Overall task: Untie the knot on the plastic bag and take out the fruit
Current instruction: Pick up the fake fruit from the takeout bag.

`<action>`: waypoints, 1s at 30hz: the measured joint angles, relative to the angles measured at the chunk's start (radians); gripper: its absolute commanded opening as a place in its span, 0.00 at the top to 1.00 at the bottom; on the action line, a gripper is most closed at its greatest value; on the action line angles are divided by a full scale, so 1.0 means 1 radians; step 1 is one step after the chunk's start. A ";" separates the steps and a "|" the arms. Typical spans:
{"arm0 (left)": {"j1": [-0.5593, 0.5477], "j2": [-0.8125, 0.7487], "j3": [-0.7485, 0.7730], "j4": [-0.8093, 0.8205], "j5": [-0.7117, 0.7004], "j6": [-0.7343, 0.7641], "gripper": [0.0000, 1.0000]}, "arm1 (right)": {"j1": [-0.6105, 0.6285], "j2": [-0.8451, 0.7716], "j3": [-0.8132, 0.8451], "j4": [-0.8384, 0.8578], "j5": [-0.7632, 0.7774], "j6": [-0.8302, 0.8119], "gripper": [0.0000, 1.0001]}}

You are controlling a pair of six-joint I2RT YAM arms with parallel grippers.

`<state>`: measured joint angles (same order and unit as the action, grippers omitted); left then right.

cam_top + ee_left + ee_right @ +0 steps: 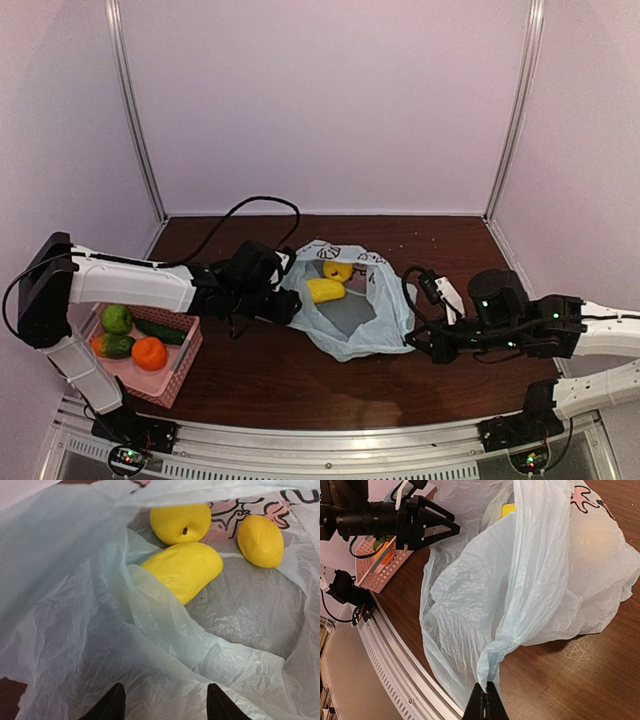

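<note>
Now the right fingers [477,707] are pinching a bunched edge of the plastic bag [535,580]. The left fingers [112,706] are standing spread at its mouth, 3 yellow fruit [187,570] lying beyond.

The top view looks down from behind over the whole table [300,385]. The left wrist view peers closely into the bag [70,610]; the right faces its outside from the opposite side. All share the bag.

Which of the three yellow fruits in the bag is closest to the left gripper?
The long yellow fruit, half under a fold of the plastic bag. The dimpled fruit and the right-hand fruit lie farther from the left gripper.
</note>
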<state>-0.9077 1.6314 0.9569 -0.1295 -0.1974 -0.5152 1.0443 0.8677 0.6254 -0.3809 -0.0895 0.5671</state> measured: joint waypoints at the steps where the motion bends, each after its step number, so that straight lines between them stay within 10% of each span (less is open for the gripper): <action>1: -0.005 -0.004 0.005 -0.001 0.005 0.000 0.41 | 0.003 0.005 0.000 -0.003 -0.006 -0.006 1.00; 30: 0.019 0.442 0.570 -0.085 0.202 0.379 0.21 | 0.027 0.000 0.005 0.012 -0.018 -0.011 1.00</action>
<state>-0.8886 2.0731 1.5269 -0.2142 0.0048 -0.1364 1.0714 0.8677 0.6304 -0.3691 -0.1074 0.5564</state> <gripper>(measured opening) 0.779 0.004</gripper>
